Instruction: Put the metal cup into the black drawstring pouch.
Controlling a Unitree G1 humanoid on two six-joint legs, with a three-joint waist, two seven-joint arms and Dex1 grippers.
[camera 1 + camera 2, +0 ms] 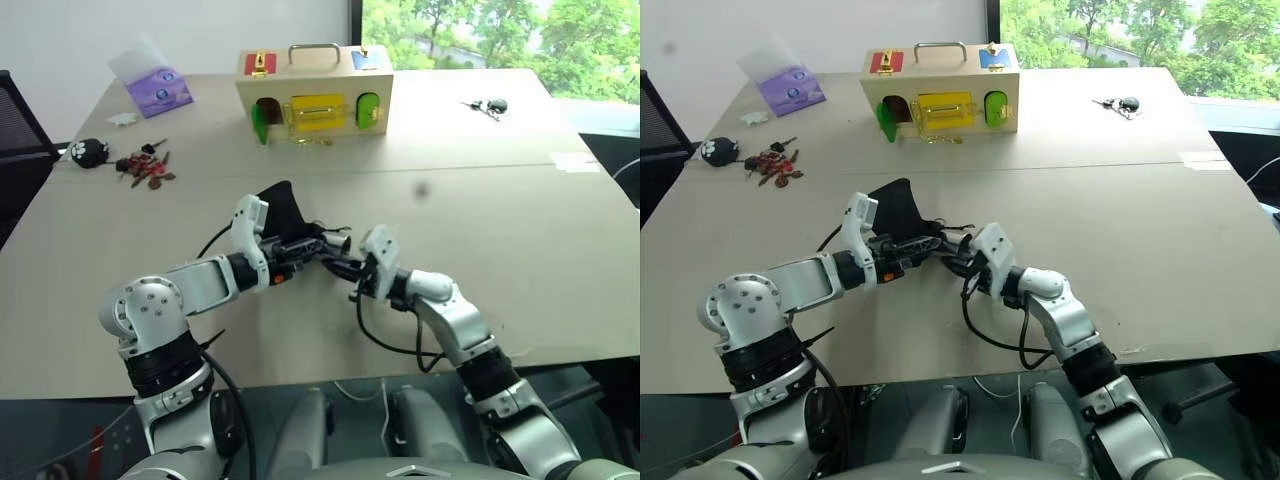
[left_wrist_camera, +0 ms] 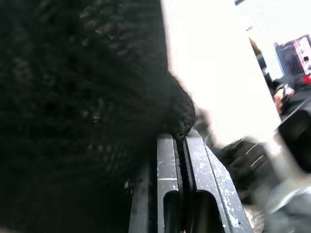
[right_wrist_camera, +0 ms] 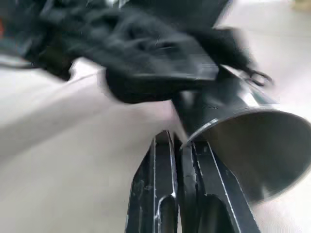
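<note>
The left gripper (image 2: 181, 141) has its fingers pinched on the black drawstring pouch (image 1: 902, 212), lifted over the table (image 1: 520, 250) near its centre. Just right, the right gripper (image 3: 176, 141) pinches the rim of the metal cup (image 3: 243, 126), whose base enters the pouch's mouth.

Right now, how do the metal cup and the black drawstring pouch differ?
Material: the metal cup is shiny, rigid steel; the black drawstring pouch is soft, matte black fabric, bunched and creased.
Shape: the cup flares smoothly to a wide round rim; the pouch has no fixed form.
Grip: the right end effector is pinched on the cup's rim; the left end effector is pinched on the pouch's fabric.
Shared: both are held over the table, and they meet, the cup's narrow end in the pouch's folds.
</note>
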